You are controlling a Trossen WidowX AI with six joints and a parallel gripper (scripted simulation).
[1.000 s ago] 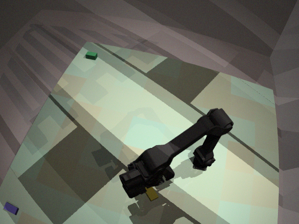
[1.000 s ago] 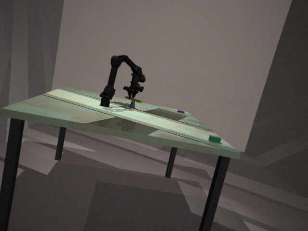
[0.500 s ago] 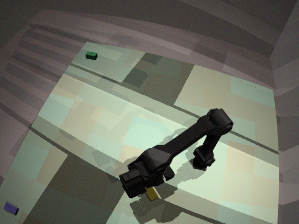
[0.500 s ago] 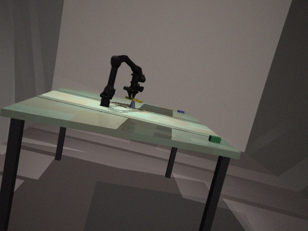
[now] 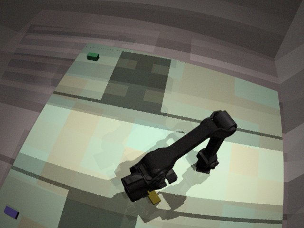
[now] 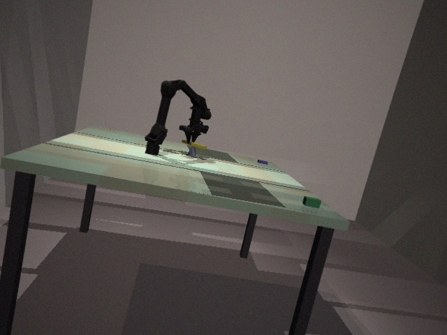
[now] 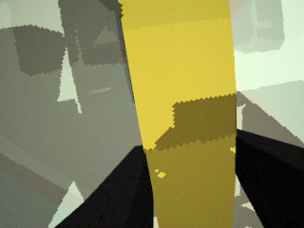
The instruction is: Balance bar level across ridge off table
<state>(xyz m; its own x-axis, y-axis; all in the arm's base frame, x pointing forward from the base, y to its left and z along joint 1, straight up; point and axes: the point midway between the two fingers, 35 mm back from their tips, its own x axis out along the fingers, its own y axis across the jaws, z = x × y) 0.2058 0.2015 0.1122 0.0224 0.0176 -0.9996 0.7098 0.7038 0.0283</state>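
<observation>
The yellow bar (image 5: 154,197) (image 6: 199,145) (image 7: 182,62) is held above the table (image 5: 255,176) (image 6: 144,171), crossing over the top of the ridge. The blue-grey ridge (image 6: 192,152) stands on the table under the bar and is hidden behind the arm in the top view. My gripper (image 6: 190,142) (image 7: 188,148) points down and is shut on the bar, one black finger on each side. In the exterior view the bar's underside is at the ridge's top; whether they touch, and whether the bar is exactly level, cannot be told.
A green block (image 5: 92,56) (image 6: 311,202) lies near a far corner of the table. A purple block (image 5: 11,212) (image 6: 262,161) lies near another edge. The arm's base (image 5: 206,163) (image 6: 152,146) stands on the table beside the ridge. Dark shadow patches cross the table top.
</observation>
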